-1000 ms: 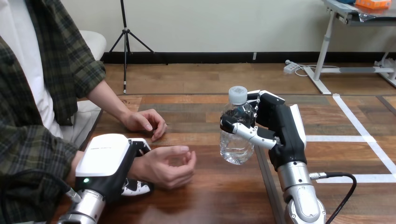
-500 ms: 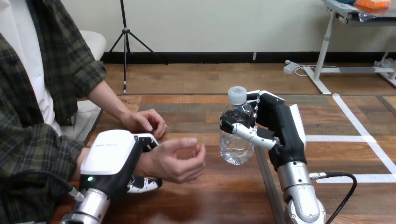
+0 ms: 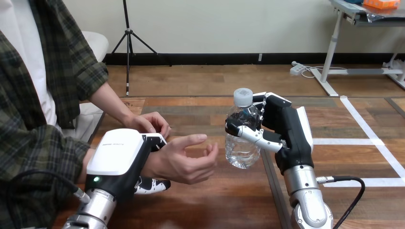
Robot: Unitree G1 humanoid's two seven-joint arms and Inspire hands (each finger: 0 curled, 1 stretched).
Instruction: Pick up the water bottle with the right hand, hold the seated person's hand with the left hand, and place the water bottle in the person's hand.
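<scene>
Above the desk (image 3: 215, 202), right hand (image 3: 286, 128) grips the water bottle (image 3: 241, 152), left hand (image 3: 117, 158) clasps the person's wrist (image 3: 152, 164); handover pending.

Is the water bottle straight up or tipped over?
Upright: the water bottle has its cap at the top, with the right hand curled round it.

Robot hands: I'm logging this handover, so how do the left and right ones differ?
The left hand has its fingers curled round the person's wrist; the right hand has its fingers curled round the bottle. The left hand lies low with its white back facing up; the right hand stands upright, seen side-on. Both are shut on something.
</scene>
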